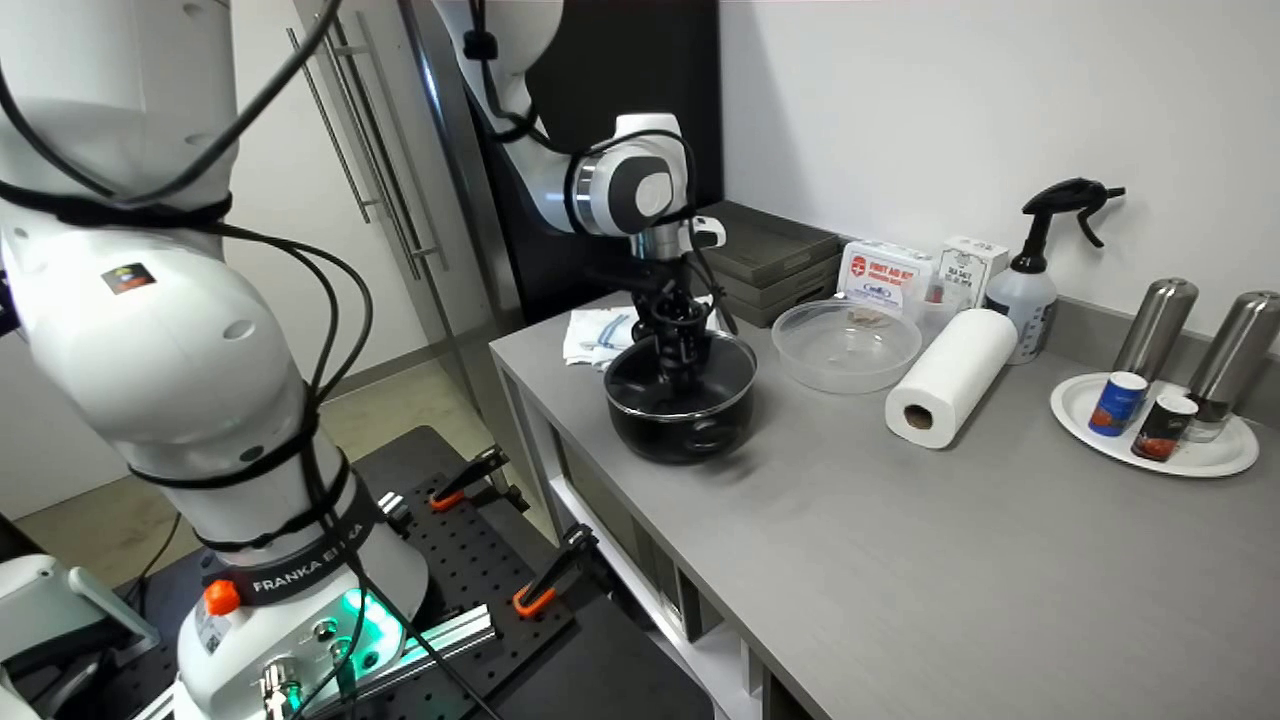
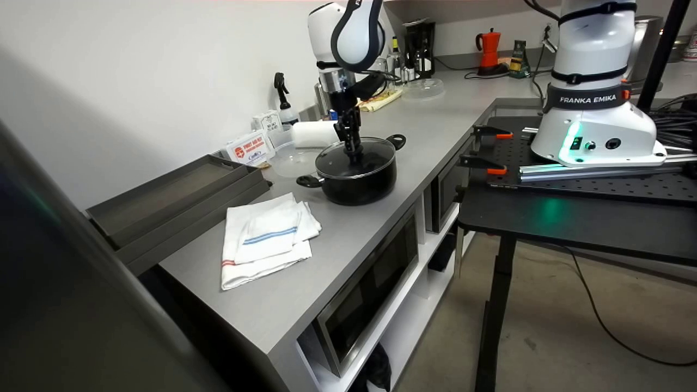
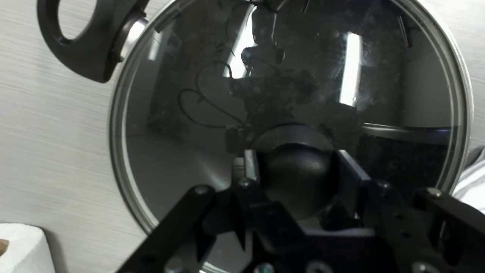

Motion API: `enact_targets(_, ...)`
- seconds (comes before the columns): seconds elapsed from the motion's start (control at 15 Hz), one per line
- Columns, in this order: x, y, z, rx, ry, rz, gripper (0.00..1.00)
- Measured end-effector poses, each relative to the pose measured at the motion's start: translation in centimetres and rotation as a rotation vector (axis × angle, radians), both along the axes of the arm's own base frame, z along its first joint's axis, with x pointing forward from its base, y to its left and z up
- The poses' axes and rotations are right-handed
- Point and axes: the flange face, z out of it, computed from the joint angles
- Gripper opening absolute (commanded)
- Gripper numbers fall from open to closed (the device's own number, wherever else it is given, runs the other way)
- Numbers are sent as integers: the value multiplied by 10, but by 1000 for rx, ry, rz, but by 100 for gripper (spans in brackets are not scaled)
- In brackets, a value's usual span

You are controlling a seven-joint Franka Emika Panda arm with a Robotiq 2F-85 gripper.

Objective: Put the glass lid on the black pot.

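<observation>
The arm reaches over the grey counter and bends downward, so that the gripper points almost straight down at the middle of the black pot. The jaws are partly closed: in the wrist view a finger pad sits close against each side of the dark knob, so they have hold of the glass lid by it. The lid lies about level across the mouth of the pot in both exterior views.

In an exterior view, a clear shallow dish is just to the right of the pot, a paper towel roll farther right, and a white plate with shakers well apart at the far right. Stacked dark boxes, a first aid box, a salt box and a spray bottle line the far side. Folded white cloths lie near the pot, at its near left in an exterior view.
</observation>
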Motion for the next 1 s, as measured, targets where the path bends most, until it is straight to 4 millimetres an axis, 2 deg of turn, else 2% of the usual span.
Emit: enact_targets(1.0,4,7,2,1,-9,12,26)
